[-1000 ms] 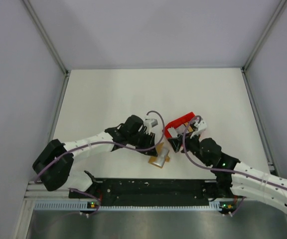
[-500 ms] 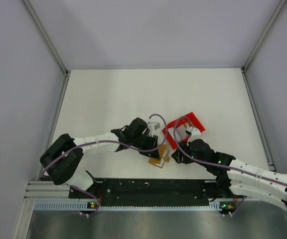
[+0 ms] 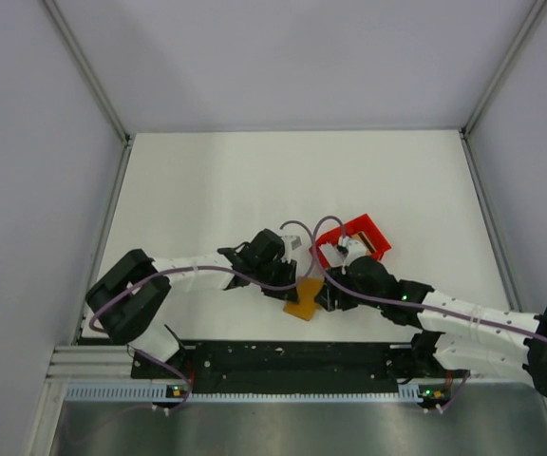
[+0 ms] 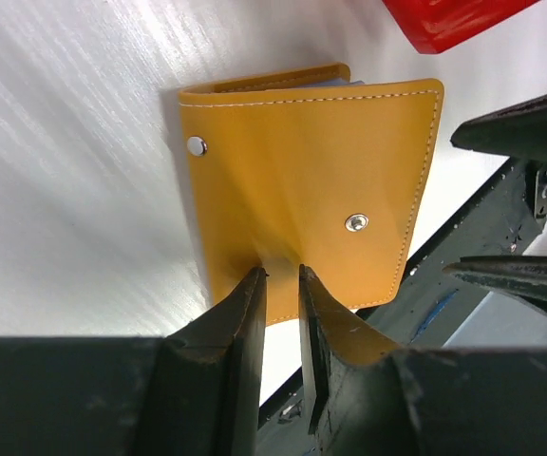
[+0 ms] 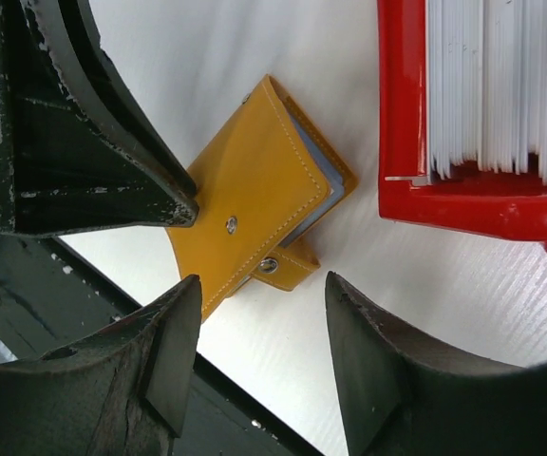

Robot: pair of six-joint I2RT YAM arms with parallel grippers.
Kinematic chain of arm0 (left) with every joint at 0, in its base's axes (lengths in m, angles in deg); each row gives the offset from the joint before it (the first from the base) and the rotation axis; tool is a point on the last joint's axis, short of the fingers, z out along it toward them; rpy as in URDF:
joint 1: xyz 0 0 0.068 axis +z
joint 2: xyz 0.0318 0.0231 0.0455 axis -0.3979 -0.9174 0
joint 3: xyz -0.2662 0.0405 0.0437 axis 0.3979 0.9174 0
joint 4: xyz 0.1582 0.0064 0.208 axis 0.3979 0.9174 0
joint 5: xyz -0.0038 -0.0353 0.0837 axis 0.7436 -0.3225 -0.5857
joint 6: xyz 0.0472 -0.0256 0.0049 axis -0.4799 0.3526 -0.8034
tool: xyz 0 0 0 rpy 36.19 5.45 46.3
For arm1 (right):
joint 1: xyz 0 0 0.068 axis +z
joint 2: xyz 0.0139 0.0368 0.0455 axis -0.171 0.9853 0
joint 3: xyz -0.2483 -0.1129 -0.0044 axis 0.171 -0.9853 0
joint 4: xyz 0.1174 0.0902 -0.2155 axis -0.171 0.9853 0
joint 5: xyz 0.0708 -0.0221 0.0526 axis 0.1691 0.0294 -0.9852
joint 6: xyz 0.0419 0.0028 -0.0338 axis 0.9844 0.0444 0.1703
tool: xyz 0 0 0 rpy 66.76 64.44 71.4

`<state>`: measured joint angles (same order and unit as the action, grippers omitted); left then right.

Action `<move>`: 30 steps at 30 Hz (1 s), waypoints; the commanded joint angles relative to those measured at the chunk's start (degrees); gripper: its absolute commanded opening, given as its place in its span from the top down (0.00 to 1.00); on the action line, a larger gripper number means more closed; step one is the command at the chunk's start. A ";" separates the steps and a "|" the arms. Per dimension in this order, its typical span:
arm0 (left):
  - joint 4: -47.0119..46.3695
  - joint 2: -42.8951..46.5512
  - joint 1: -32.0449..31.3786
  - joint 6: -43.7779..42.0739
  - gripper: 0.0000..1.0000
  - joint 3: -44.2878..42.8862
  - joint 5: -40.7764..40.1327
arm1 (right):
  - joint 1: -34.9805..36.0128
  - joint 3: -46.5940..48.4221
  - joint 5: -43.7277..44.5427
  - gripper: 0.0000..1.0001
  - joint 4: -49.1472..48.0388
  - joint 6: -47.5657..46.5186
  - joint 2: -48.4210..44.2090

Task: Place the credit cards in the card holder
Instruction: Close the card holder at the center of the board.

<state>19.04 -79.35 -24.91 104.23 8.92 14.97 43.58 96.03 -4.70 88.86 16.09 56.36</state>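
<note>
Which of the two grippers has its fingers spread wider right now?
The right gripper: its fingers stand wide apart above the card holder. The left gripper shows only a narrow gap between its fingers, at one edge of the card holder.

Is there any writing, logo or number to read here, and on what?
None to read. The card holder is plain, its two snaps blank; the red tray and the cards stacked in it show only bare surfaces and edges.
</note>
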 commanded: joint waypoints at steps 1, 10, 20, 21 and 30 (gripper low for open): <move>-0.90 0.55 -0.07 1.09 0.75 -0.21 -4.04 | -0.34 3.05 -2.28 0.45 -2.66 -1.13 1.82; -0.28 2.57 -0.07 1.71 0.73 0.14 -6.24 | -0.43 2.27 -5.09 0.43 -3.26 -6.90 1.57; -0.28 1.52 0.02 -0.31 0.74 -1.88 -4.75 | -0.43 -11.35 -8.26 0.31 -15.83 -28.37 -12.50; -0.11 1.43 0.02 -0.49 0.74 -2.14 -4.57 | -0.52 -11.97 -10.00 0.31 -17.06 -29.24 -12.77; 0.42 1.52 0.02 -1.11 0.76 -2.94 -4.48 | -0.34 -13.82 -12.91 0.35 -24.44 -34.08 -5.31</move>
<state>20.13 -78.76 -24.94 104.34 8.03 10.40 43.47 82.39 -16.00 72.32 -14.36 47.13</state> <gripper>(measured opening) 0.243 0.668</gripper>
